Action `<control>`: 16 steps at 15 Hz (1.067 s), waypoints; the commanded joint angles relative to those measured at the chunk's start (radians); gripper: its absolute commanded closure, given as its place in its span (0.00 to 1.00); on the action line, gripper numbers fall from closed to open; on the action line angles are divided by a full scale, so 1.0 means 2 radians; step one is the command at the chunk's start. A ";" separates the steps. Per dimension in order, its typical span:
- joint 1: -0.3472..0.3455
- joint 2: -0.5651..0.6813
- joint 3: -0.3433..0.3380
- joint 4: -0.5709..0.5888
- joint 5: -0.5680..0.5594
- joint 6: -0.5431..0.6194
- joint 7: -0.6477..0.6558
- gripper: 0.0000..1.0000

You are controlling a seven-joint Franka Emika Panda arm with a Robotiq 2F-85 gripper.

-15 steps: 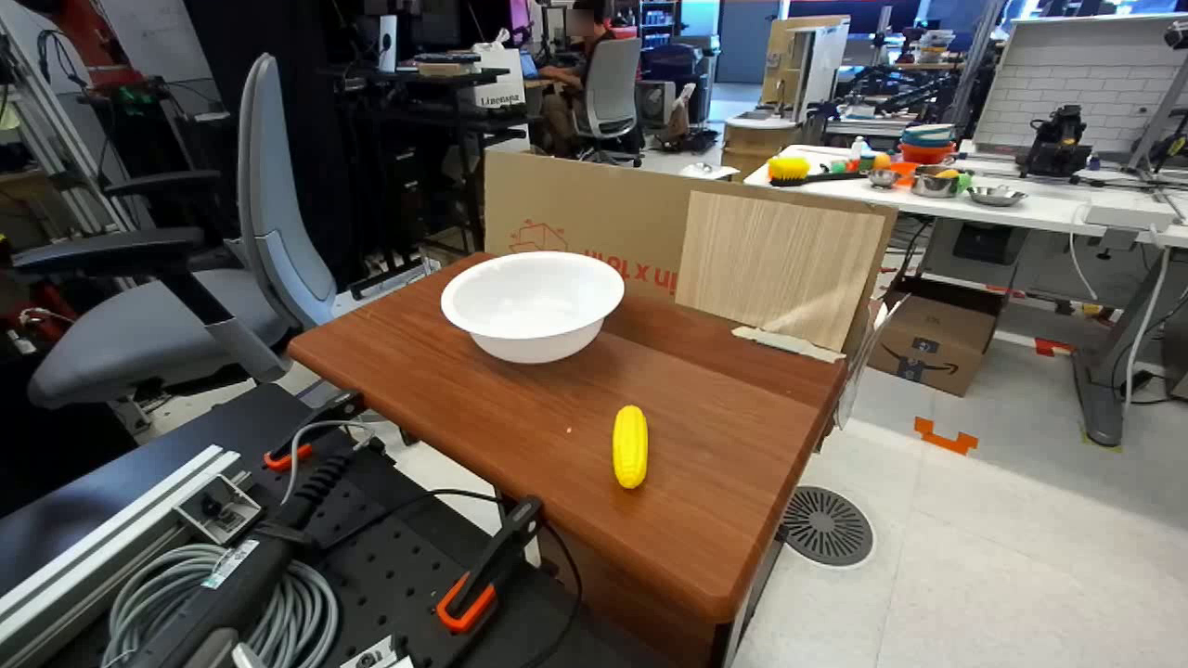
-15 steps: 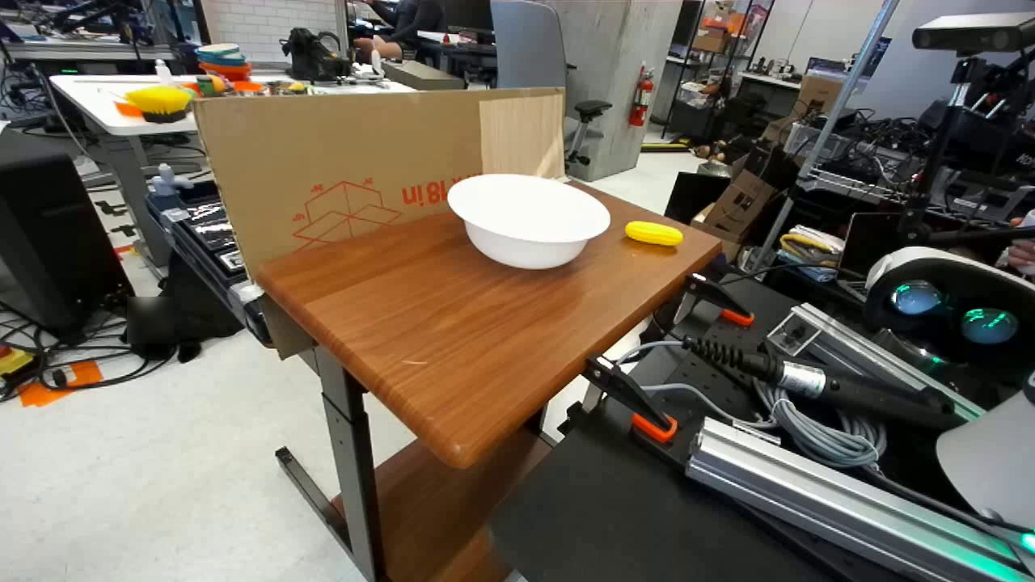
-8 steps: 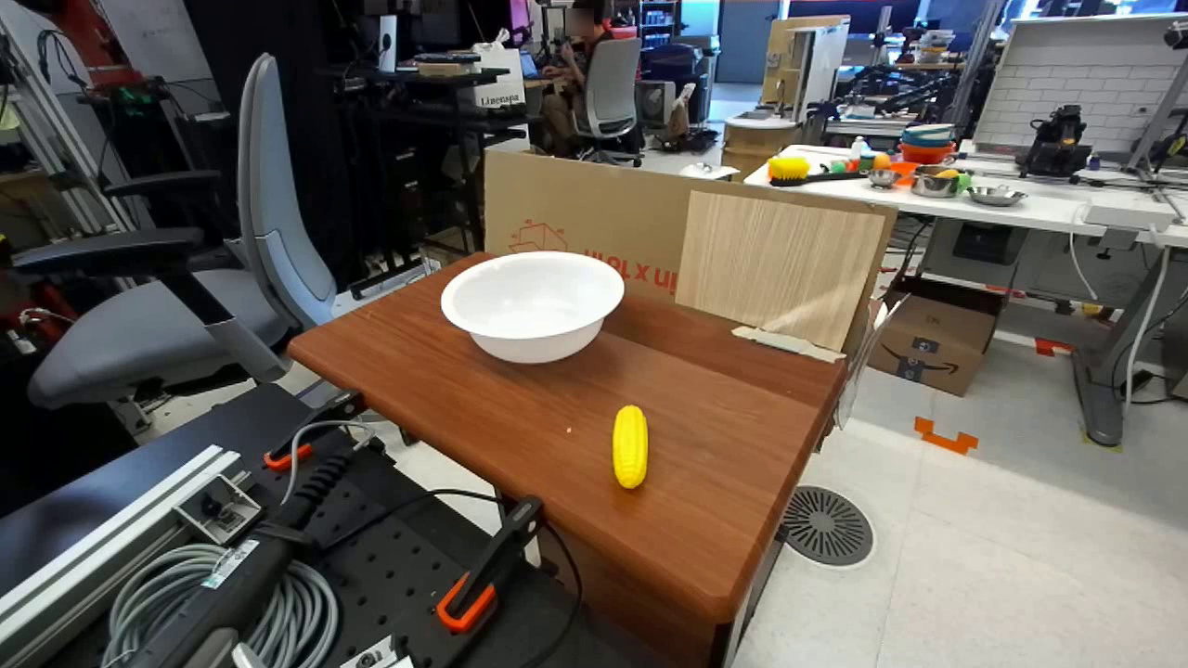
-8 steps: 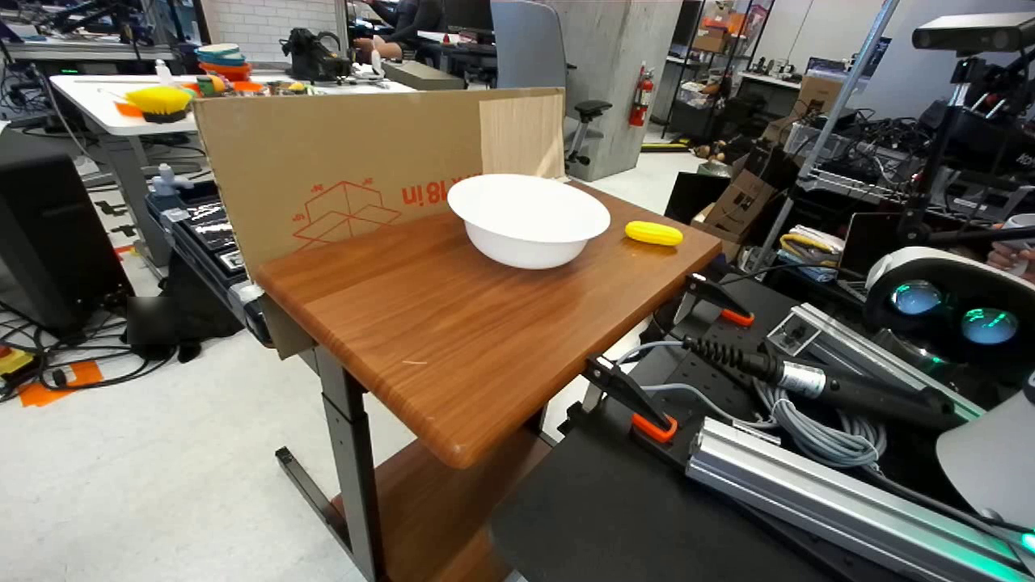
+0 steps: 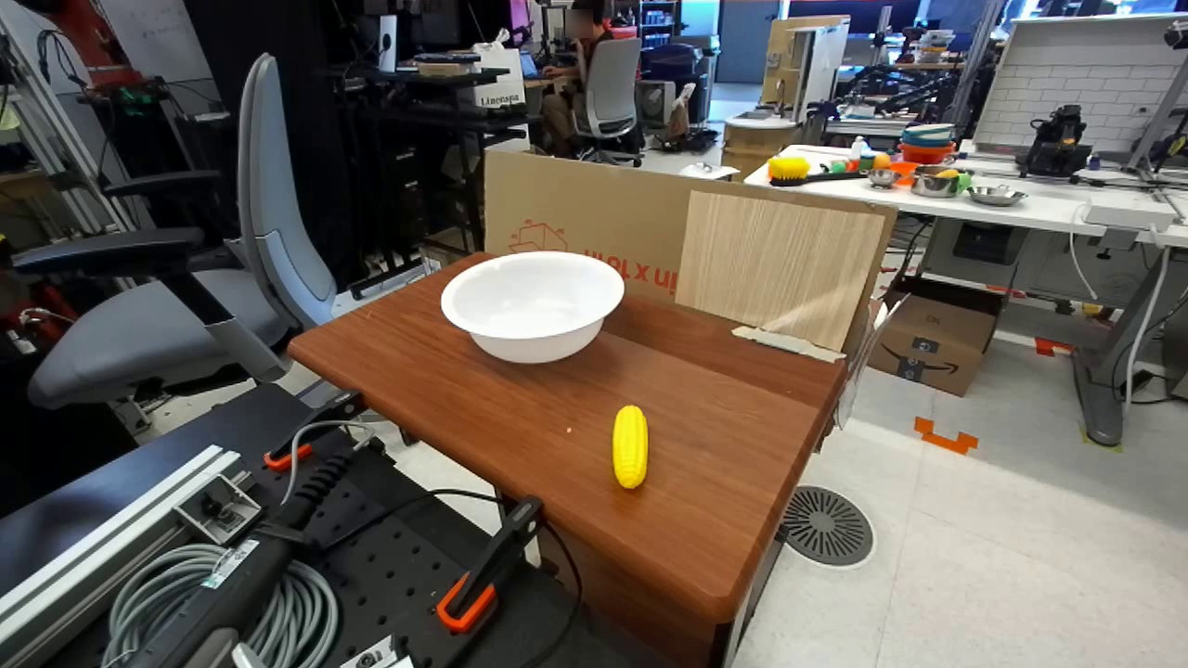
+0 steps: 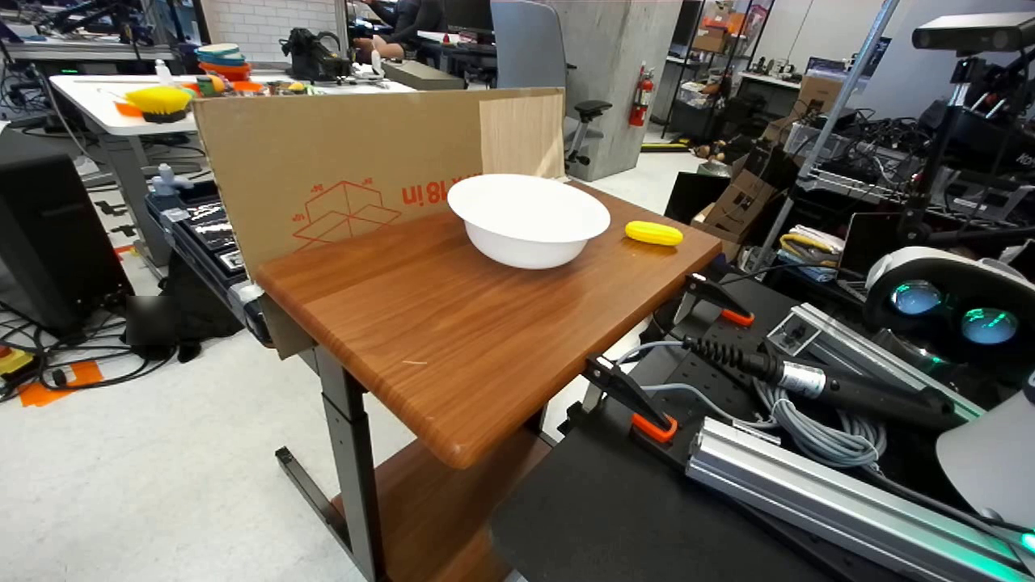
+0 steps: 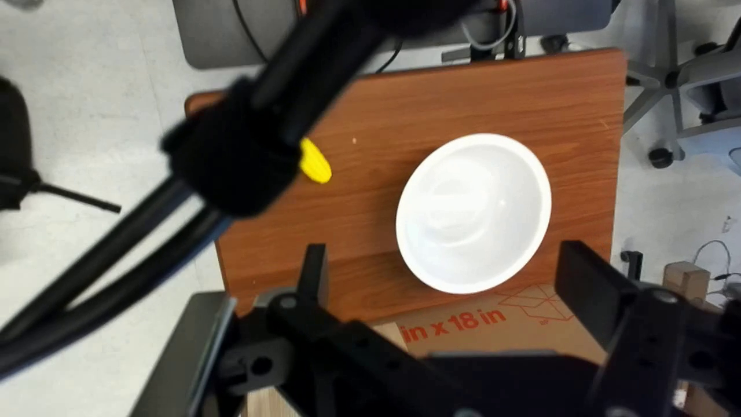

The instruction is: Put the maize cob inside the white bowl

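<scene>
The bright yellow maize cob (image 5: 630, 446) lies on its side on the brown wooden table, near its front edge and apart from the bowl. It also shows in an exterior view (image 6: 653, 234) and, partly hidden by a black cable, in the wrist view (image 7: 316, 162). The white bowl (image 5: 534, 306) stands upright on the table, also in an exterior view (image 6: 530, 222) and in the wrist view (image 7: 474, 214); its inside looks empty. My gripper (image 7: 443, 246) is open and empty, seen only in the wrist view, high above the table with the bowl between its fingers in the picture.
A cardboard sheet (image 6: 340, 170) stands along the table's back edge, with a light wood panel (image 5: 780, 269) against it. Black clamps with orange grips (image 5: 492, 566) sit beside the table's front edge. A black board (image 6: 598, 501) with coiled grey cable adjoins. A grey chair (image 5: 269, 213) stands beside.
The cob and bowl have not moved. A person's hand at the right edge of an exterior view has gone out of sight.
</scene>
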 commanded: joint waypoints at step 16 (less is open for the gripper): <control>-0.012 0.086 0.029 -0.037 -0.052 0.134 -0.220 0.00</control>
